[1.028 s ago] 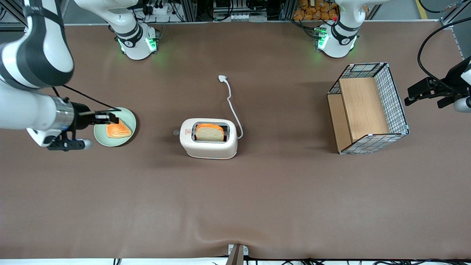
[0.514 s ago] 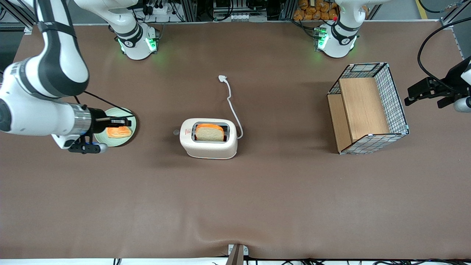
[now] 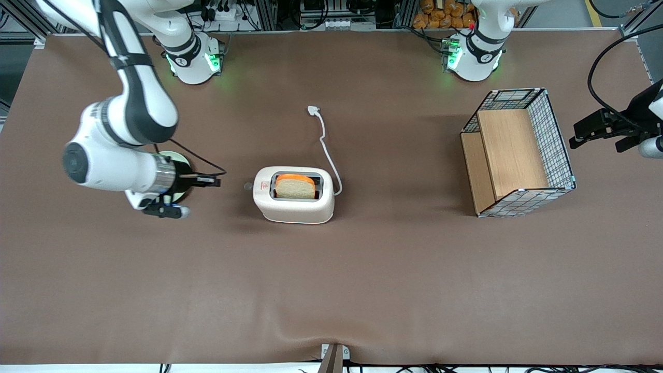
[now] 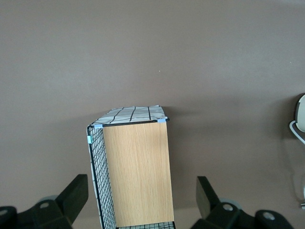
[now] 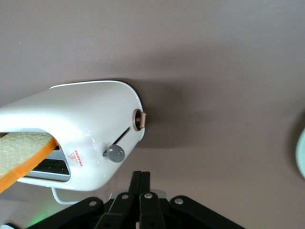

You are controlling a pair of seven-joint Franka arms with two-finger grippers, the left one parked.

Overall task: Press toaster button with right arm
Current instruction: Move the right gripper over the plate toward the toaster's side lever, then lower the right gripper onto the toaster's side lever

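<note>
The cream-white toaster stands mid-table with a slice of bread in its slot. Its small grey button juts from the narrow end face that points toward the working arm's end of the table. My right gripper hangs higher than that button, a short gap away, its fingers shut and holding nothing. The right wrist view shows the toaster, its red triangle mark, the grey button on its vertical slit and a tan dial beside it. The shut gripper is just short of the button.
A pale green plate sits mostly hidden under my right arm. The toaster's white cord runs away from the front camera to a loose plug. A wire basket with wooden panels lies toward the parked arm's end.
My right arm has swung from over the green plate toward the toaster. The shut gripper now sits close to the button end. The toaster and bread have not moved.
</note>
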